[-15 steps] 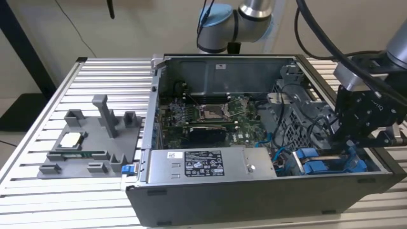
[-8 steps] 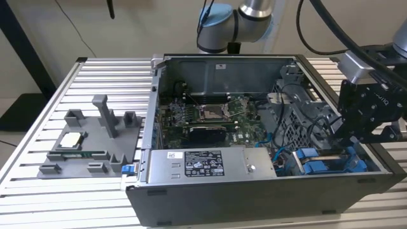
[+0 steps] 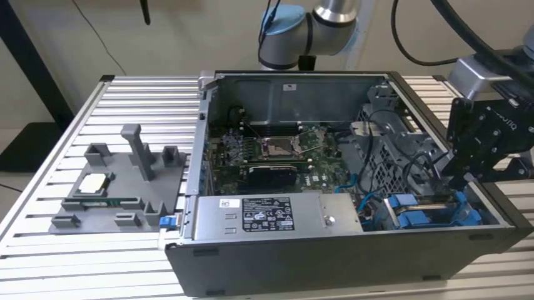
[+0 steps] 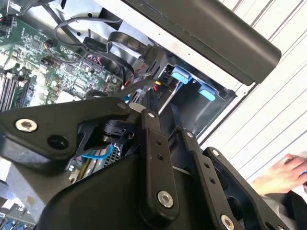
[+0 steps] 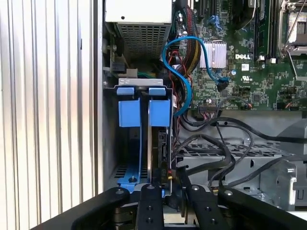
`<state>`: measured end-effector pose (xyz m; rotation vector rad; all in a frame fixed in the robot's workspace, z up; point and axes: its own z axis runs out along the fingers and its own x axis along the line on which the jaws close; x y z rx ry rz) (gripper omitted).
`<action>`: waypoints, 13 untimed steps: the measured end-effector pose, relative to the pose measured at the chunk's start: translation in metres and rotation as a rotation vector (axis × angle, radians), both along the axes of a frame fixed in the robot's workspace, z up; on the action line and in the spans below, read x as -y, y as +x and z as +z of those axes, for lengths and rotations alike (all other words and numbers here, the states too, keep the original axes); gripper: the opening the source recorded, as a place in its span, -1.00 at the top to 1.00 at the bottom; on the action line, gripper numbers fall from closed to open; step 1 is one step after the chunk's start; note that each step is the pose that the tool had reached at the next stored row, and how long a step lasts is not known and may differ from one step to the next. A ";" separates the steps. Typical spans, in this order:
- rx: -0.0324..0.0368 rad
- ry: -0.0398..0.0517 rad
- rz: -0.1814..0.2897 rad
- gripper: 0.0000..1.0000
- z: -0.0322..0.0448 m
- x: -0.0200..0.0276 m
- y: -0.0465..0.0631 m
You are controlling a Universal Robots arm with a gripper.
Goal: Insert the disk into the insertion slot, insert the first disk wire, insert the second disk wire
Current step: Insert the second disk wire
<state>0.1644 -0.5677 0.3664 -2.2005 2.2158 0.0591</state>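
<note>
The disk sits edge-on in its blue carrier (image 5: 159, 113), pushed down into the insertion slot of the dark grey drive cage (image 5: 143, 82). In the exterior view the blue carriers (image 3: 426, 215) lie at the case's front on the exterior view's right. My gripper (image 5: 173, 189) hangs over the disk's rear end, part open beside a black wire connector (image 5: 171, 176) that touches the disk's edge. The exterior view has the gripper (image 3: 457, 178) lowered into the cage. In the second wrist view its fingers (image 4: 146, 120) converge beside the blue carrier tabs (image 4: 181, 76).
Black and blue cables (image 5: 184, 91) run from the motherboard (image 5: 249, 72) across the cage. The power-supply box (image 3: 267, 215) fills only part of the case front. A grey fixture (image 3: 117, 194) stands on the exterior view's left. A person's hand (image 4: 283, 175) rests on the slatted table (image 3: 92, 262).
</note>
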 end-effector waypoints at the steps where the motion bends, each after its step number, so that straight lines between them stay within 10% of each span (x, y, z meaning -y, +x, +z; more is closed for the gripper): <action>1: 0.0000 0.0002 0.000 0.46 0.0003 0.0000 0.000; 13: 0.0000 -0.0002 0.000 0.46 0.0008 0.0000 0.004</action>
